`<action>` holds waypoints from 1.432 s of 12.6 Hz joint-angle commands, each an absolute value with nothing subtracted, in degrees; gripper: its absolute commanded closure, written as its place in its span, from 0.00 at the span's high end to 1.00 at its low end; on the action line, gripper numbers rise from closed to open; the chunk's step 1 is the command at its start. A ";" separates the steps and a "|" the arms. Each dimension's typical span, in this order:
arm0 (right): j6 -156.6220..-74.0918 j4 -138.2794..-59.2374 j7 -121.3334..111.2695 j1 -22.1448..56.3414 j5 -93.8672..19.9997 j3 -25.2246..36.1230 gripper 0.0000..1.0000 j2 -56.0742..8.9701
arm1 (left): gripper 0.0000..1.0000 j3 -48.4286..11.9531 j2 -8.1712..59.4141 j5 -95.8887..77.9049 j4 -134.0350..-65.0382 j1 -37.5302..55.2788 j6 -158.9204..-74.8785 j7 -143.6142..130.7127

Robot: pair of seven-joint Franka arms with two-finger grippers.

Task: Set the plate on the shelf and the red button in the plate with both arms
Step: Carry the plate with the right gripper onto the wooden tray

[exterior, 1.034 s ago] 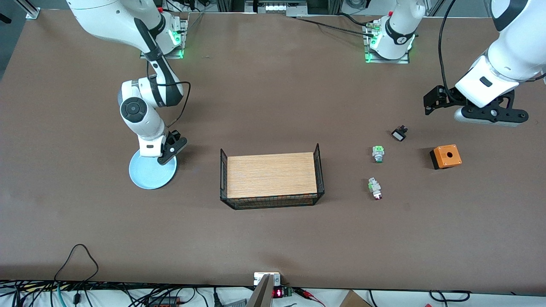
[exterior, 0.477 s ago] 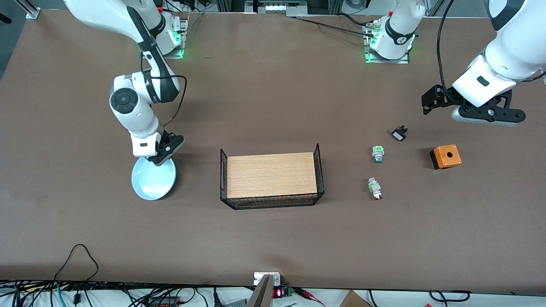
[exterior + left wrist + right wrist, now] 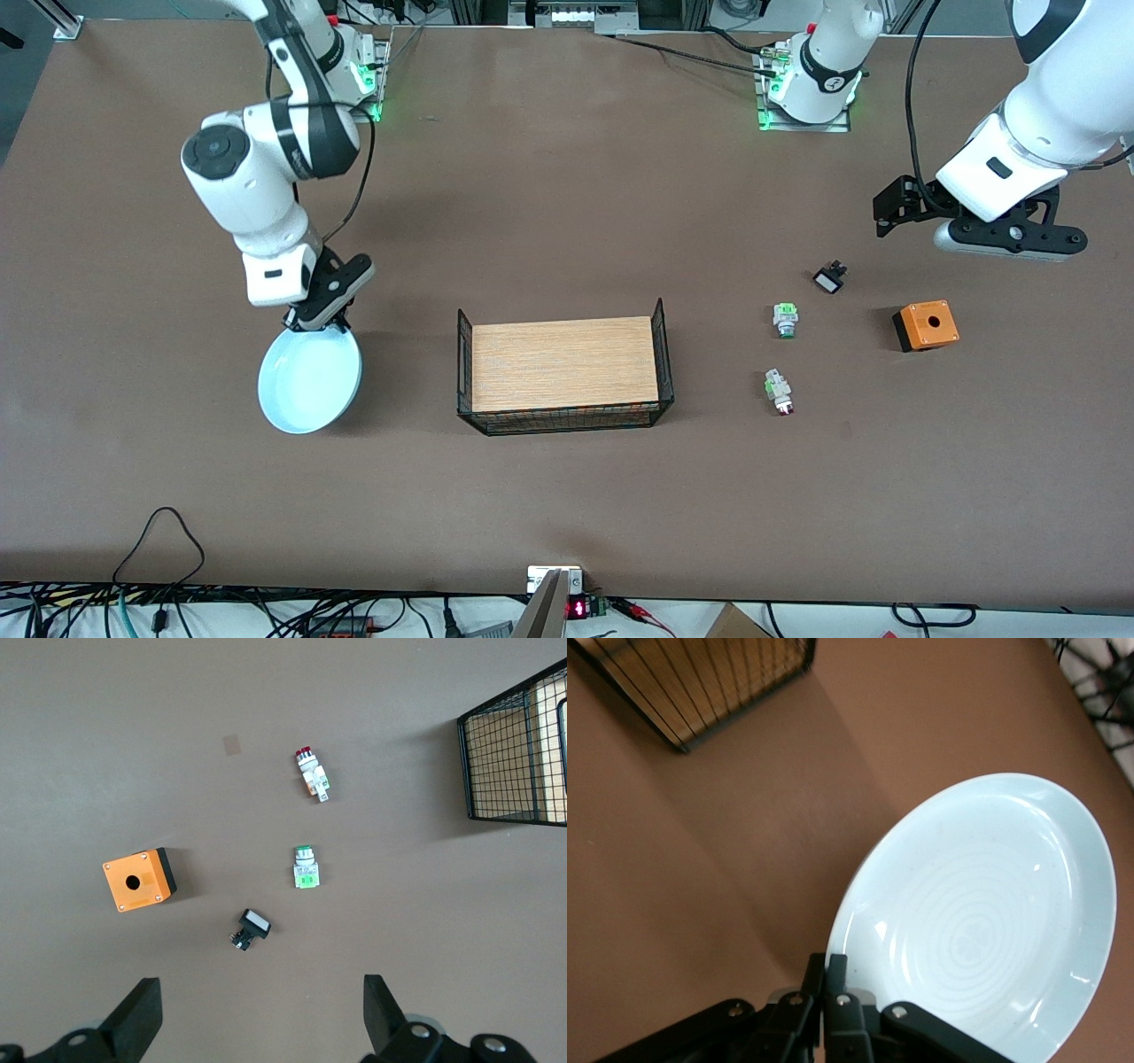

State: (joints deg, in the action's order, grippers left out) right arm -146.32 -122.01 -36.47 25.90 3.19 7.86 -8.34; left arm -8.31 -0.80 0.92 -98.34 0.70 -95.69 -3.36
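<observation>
My right gripper [image 3: 315, 324] is shut on the rim of the pale blue plate [image 3: 308, 381] and holds it tilted above the table at the right arm's end. In the right wrist view the fingers [image 3: 833, 973] pinch the plate's [image 3: 983, 921] edge. The red button [image 3: 780, 391], whitish with a red tip and a green tab, lies on the table toward the left arm's end; it also shows in the left wrist view [image 3: 312, 775]. My left gripper [image 3: 895, 217] hangs open and empty above the table, over the area near the small black switch [image 3: 830, 278]. Its fingers [image 3: 142, 1014] stand wide apart.
A wire basket with a wooden floor [image 3: 563, 363] stands mid-table. A green-tipped switch [image 3: 785, 320] and an orange box with a hole [image 3: 926, 325] lie near the red button. The black switch [image 3: 251, 928] lies closest to my left gripper.
My right gripper has lifted the plate off the table and tilted it, rising and shifting toward the right arm's end. My left gripper has barely moved.
</observation>
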 commanded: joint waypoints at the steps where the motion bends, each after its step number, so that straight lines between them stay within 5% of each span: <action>1: -143.97 -121.47 -37.09 28.55 3.08 6.24 0.00 -4.75 | 1.00 -8.35 0.09 0.44 -96.42 0.35 -93.43 -3.08; 5: -128.00 -108.14 -36.65 33.65 3.25 6.15 0.00 -6.58 | 1.00 -8.35 0.09 0.44 -96.24 0.53 -93.43 -3.25; 10: -120.86 -98.28 -35.07 40.23 3.34 6.15 0.00 -10.71 | 1.00 -8.44 0.09 0.44 -95.89 0.70 -93.43 -3.25; 18: -105.21 -76.58 -17.42 55.63 15.64 6.24 0.00 -27.92 | 1.00 -8.53 0.09 0.44 -95.89 0.70 -93.43 -3.25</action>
State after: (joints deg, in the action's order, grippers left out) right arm -109.29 -85.50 -20.62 53.46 13.62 5.57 -21.30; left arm -8.43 -0.77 0.92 -97.83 0.67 -94.87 -3.36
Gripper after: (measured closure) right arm 0.974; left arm 0.000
